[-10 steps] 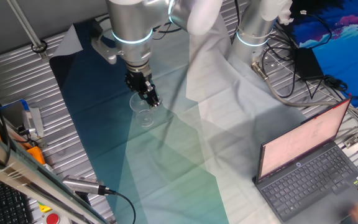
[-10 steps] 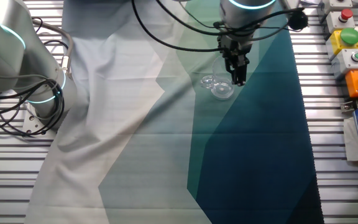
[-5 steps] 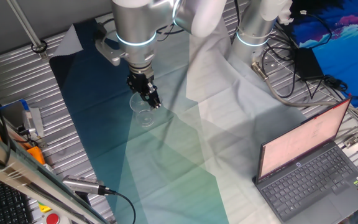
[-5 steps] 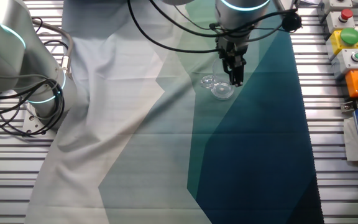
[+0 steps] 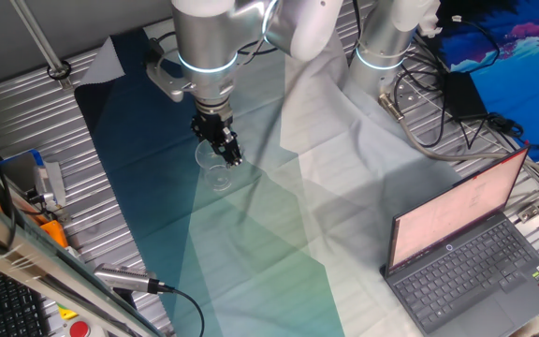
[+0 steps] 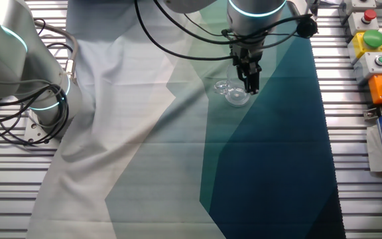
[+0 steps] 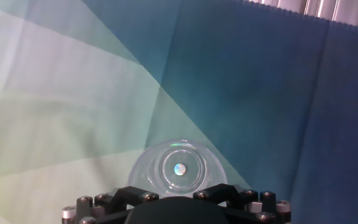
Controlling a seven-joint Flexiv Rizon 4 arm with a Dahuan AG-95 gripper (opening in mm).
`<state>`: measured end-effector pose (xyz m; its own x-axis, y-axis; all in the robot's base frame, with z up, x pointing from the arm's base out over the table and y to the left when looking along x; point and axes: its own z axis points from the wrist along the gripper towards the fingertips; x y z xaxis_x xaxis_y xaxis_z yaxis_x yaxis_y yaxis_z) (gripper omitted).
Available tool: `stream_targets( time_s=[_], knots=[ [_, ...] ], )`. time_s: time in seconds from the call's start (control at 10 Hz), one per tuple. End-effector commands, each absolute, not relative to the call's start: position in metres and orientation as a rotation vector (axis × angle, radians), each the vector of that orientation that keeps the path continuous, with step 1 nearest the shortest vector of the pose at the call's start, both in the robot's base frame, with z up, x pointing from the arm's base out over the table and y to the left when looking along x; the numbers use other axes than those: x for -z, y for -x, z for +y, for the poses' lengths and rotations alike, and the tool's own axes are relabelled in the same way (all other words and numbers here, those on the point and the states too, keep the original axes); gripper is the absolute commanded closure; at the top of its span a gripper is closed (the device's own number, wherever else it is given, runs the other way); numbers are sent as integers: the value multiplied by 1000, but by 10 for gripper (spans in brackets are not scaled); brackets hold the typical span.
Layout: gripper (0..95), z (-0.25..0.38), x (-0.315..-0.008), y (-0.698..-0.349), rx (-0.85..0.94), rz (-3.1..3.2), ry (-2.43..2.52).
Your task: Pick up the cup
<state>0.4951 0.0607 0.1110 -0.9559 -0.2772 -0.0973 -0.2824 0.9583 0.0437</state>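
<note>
The cup (image 5: 219, 176) is small, clear and upright on the teal and green cloth. It also shows in the other fixed view (image 6: 237, 97) and at the bottom centre of the hand view (image 7: 179, 168), seen from above with its round rim and base. My gripper (image 5: 233, 156) points down just above and beside the cup's rim, and it also shows in the other fixed view (image 6: 251, 87). It holds nothing. In the hand view only its black linkage (image 7: 176, 208) shows, spread to both sides; the fingertips are out of view.
A fainter clear ring (image 5: 208, 153) lies beside the cup; I cannot tell what it is. A second arm's base (image 5: 382, 47) and cables stand at the back. An open laptop (image 5: 466, 253) sits at the right. Button boxes (image 6: 373, 46) line the slatted table edge.
The arm has moved slightly down over the cup. The cup has not moved.
</note>
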Motion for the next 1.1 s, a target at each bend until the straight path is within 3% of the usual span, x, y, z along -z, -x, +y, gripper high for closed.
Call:
stream_targets(
  time_s=[0.1, 0.5, 0.7, 0.8, 0.9, 1.1],
  knots=[
    [0, 60, -111, -496, -88, 3016, 430],
    [0, 60, -110, -496, -97, 3011, 424],
    [380, 60, -110, -496, -95, 3012, 415],
    [380, 60, -110, -496, -95, 3014, 411],
    [950, 60, -111, -496, -94, 3019, 388],
    [950, 60, -113, -496, -91, 3024, 370]
  ],
)
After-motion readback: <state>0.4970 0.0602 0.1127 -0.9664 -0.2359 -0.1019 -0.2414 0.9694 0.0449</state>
